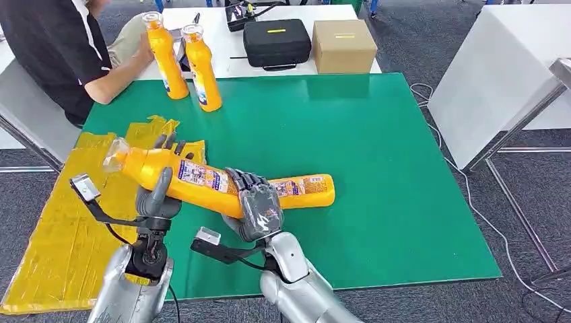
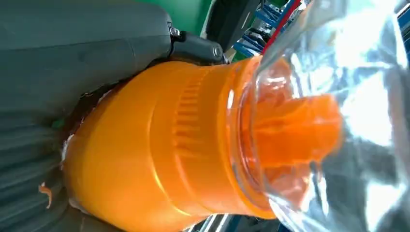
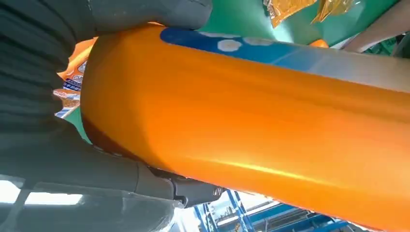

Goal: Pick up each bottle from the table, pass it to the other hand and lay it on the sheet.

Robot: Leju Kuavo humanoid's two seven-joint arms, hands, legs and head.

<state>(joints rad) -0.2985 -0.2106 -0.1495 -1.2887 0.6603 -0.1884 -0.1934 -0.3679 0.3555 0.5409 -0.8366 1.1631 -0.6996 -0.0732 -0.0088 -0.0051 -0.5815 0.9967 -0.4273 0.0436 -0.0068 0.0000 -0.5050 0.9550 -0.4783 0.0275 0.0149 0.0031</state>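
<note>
The left robot hand [image 1: 158, 195] wraps its fingers around the neck end of an orange bottle [image 1: 222, 182], just below the clear cap, while the right robot hand [image 1: 259, 208] clasps the same bottle around its base end, fingers curled over the label. So both hands hold the one bottle, which lies nearly level in the air, cap toward the yellow sheet [image 1: 67, 222] and base out over the green desk [image 1: 377, 168]. The left wrist view shows the thumb pressed against the orange shoulder beside the clear cap [image 2: 309, 121]; the right wrist view shows the grey thumb tight on the smooth orange body [image 3: 251, 125].

This looks like the middle of the handover: the bottle is off the desk, but neither hand has let go. Which way it passes cannot be told for sure, though the sheet lies on the left hand's side. Nothing rests on the visible part of the sheet. Two more orange bottles [image 1: 185, 57] stand upright at the far edge, a person's hand [image 1: 141, 47] touching one, so most of the task remains
</note>
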